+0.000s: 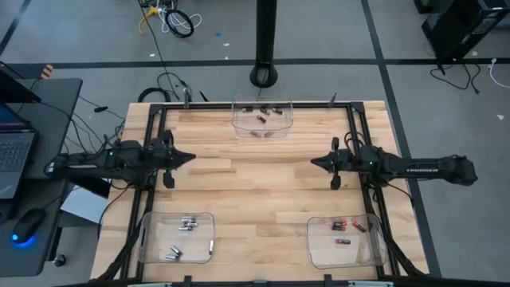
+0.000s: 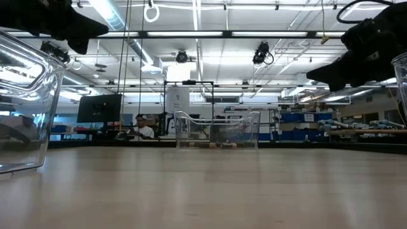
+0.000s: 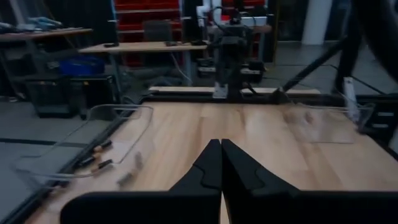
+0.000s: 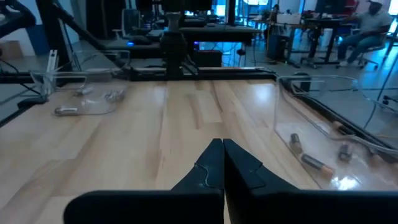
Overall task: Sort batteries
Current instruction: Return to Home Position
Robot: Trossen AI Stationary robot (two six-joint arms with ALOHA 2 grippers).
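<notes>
The batteries lie in three clear bins. Dark cells [image 1: 263, 118] rest in the far centre bin [image 1: 283, 125]. Silvery ones [image 1: 187, 225] sit in the near left bin [image 1: 151, 239], and black and red ones [image 1: 343, 227] in the near right bin [image 1: 366, 251]. My left gripper [image 1: 191, 158] hovers shut over the table's left half and points right. My right gripper [image 1: 313, 163] hovers shut over the right half and points left. The wrist views show each pair of fingers closed together [image 3: 221, 146] [image 4: 222, 144] with nothing between them.
Bare wooden tabletop [image 1: 255, 191] lies between the two grippers and the three bins. A black frame [image 1: 355, 127] runs along the table's edges. A laptop and a mouse [image 1: 28, 223] sit on a side desk to the left. People sit at benches in the room beyond [image 2: 143, 130].
</notes>
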